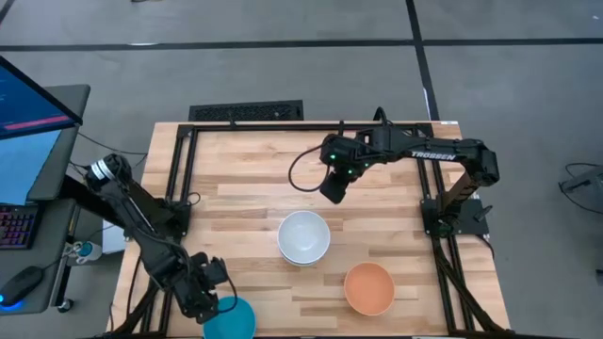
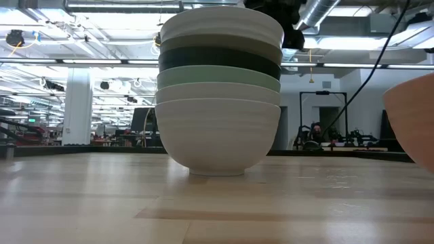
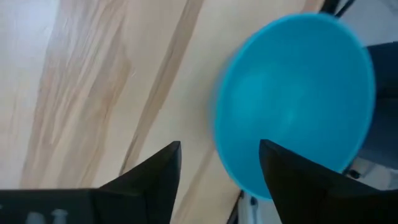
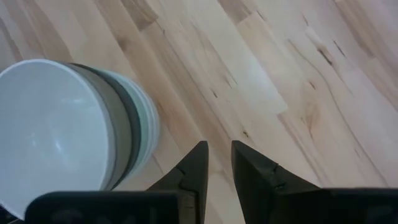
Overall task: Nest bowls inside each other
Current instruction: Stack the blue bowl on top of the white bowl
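A stack of nested bowls [image 1: 303, 237] stands near the table's middle with a white one on top. In the low view the stack [image 2: 218, 102] shows white, white, mint green, black, olive-grey and white from the bottom up. An orange bowl [image 1: 368, 287] rests alone to its near right. A turquoise bowl [image 1: 233, 318] sits at the near edge. My left gripper [image 1: 209, 299] is open at that bowl's left rim, with the rim [image 3: 219, 134] between its fingers. My right gripper [image 1: 334, 188] hovers beyond the stack's far side, its fingers [image 4: 219, 163] a narrow gap apart and empty. My left gripper has one finger [image 3: 292, 180] over the turquoise bowl's rim [image 3: 249, 180] and the other [image 3: 155, 171] outside it, coming from above. I cannot tell whether either finger touches the bowl.
A black metal frame [image 1: 184, 169] borders the table's left, far and right sides. Bare wood lies between the stack and the left frame [image 1: 231, 217]. A monitor and keyboard [image 1: 24, 141] stand off the table to the left.
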Tool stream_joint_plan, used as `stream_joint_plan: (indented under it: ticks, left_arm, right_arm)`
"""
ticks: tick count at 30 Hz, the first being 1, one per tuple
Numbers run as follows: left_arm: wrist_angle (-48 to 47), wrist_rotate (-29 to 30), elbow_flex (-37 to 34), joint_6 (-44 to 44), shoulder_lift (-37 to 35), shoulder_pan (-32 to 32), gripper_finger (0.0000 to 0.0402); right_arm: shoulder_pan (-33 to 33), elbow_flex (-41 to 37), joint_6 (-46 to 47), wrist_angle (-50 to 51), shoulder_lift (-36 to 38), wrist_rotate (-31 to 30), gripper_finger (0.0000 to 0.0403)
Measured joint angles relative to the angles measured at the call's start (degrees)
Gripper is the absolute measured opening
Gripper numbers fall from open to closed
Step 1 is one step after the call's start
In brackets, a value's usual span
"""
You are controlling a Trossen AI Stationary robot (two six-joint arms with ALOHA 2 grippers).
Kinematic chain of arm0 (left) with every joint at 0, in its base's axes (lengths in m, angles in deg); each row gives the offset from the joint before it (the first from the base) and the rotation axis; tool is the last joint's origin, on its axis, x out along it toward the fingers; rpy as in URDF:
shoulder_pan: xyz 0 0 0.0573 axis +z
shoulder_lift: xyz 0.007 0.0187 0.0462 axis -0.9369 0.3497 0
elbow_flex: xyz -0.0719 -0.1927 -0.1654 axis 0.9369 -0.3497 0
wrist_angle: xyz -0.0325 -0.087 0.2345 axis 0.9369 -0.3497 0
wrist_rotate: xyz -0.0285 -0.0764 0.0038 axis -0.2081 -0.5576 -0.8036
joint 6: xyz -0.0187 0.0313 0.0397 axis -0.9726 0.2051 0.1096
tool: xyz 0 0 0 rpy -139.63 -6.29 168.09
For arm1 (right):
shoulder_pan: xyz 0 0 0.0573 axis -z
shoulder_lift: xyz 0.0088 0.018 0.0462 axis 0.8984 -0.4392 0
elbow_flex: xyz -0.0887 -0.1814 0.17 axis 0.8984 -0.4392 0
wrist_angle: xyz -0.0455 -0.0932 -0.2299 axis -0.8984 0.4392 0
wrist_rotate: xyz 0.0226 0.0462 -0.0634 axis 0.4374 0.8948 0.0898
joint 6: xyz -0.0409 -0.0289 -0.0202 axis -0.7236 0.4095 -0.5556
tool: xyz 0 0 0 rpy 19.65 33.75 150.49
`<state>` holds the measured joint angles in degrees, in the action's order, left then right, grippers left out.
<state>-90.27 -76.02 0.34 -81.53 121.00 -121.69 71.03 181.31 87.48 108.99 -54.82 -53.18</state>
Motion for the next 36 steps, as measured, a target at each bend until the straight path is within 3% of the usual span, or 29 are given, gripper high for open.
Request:
stream_joint_plan:
  ticks: [9, 19, 24, 30, 36]
  left_arm:
    - [1.82, -5.59, -0.02, 0.52, 6.01, 0.24, 0.0245]
    - [5.04, -2.52, -0.02, 0.06, 9.75, 0.76, 0.0241]
    - [5.50, -2.99, -0.02, 2.75, 13.15, 1.50, 0.0180]
    - [1.57, -5.98, -0.02, 9.02, 14.01, 3.80, 0.0030]
    - [-2.76, -13.69, -0.06, 18.32, 9.93, 11.49, 0.0005]
  right_arm:
    - [0.24, 0.00, -1.47, 1.90, 0.00, 0.07, 0.0093]
    - [1.32, 0.00, -2.45, 4.71, 0.00, 0.04, 0.0093]
    - [1.44, 0.00, -2.89, 5.48, 0.00, 0.07, 0.0093]
    - [2.73, 0.00, -3.40, 6.53, 0.01, 0.23, 0.0092]
    - [5.47, -0.08, -3.71, 7.46, 1.39, 0.30, 0.0079]
